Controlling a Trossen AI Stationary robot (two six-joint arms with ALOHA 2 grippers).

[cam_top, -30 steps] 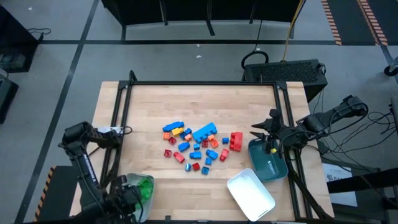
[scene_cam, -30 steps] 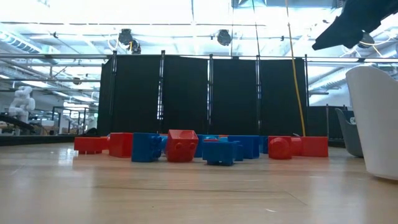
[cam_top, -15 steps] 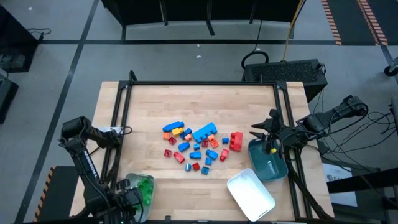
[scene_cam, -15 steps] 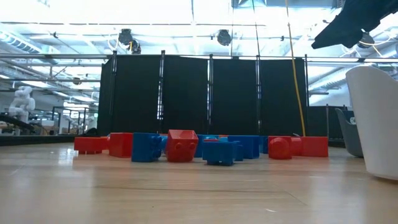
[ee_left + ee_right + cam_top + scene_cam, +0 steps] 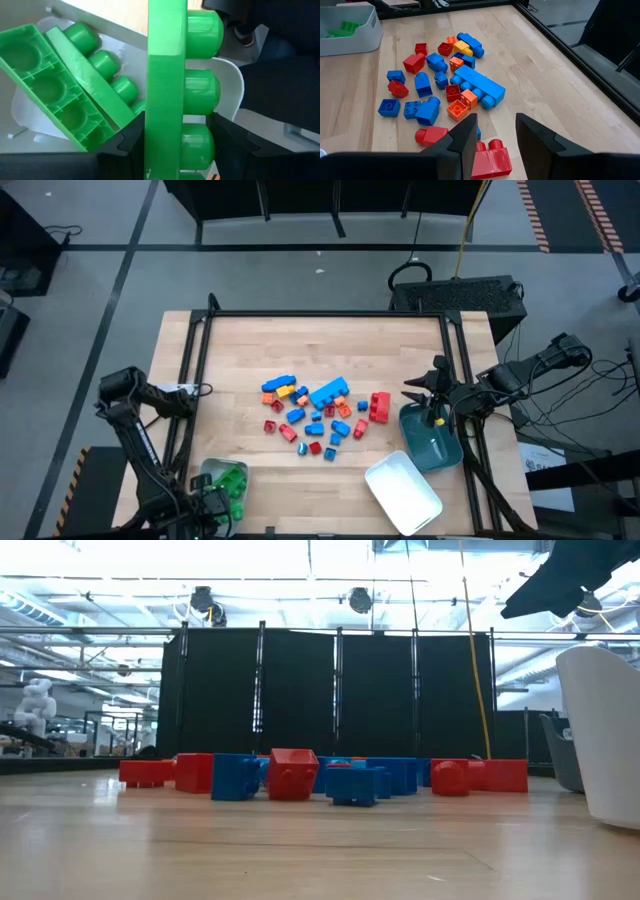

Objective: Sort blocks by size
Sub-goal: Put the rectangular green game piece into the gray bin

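Observation:
Loose blue, red and orange blocks (image 5: 320, 412) lie scattered on the middle of the wooden table, seen also in the low view as the blocks (image 5: 300, 775). At the near left corner my left gripper (image 5: 177, 145) is shut on a long green block (image 5: 167, 75) just above a pale tray (image 5: 205, 470). Another long green block (image 5: 55, 90) lies in that tray with its hollow underside showing. My right gripper (image 5: 495, 135) stands open at the right, above the teal tray (image 5: 432, 442), with nothing between its fingers. My left gripper pinches the long green block near one end (image 5: 167, 150) between its two fingers: one finger (image 5: 132, 142) on the flat side opposite the studs, the other (image 5: 225, 145) against the studs. The fingers point steeply down and lie across the block. It hangs roughly level over the tray.
A white tray (image 5: 402, 492) lies near the table's front edge, right of centre, beside the teal tray. A black frame (image 5: 325, 314) runs along the table's far and side edges. Bare wood lies between the block pile and the pale tray.
My left gripper has sunk toward the pale tray with the long green block and has tipped to point more steeply down. The block stays in its hold. The right arm has kept still.

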